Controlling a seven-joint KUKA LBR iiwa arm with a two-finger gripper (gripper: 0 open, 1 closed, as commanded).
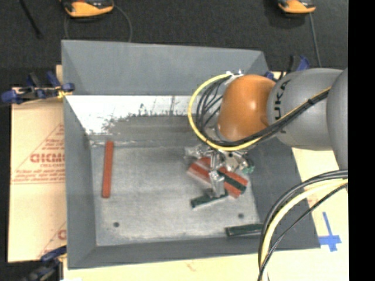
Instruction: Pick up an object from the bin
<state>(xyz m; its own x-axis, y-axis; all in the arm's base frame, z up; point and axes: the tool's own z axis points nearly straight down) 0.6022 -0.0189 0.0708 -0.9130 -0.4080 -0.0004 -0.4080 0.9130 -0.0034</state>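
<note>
Orange-capped arm [249,107] hangs above a red bar [198,170] in the bin's [146,186] right half.

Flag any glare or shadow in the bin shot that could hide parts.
Camera view: strong glare along the bin's back wall; floor evenly lit, red stick at left clear of shadow; orange wrist cover hides the top of the gripper over the red block.
</note>
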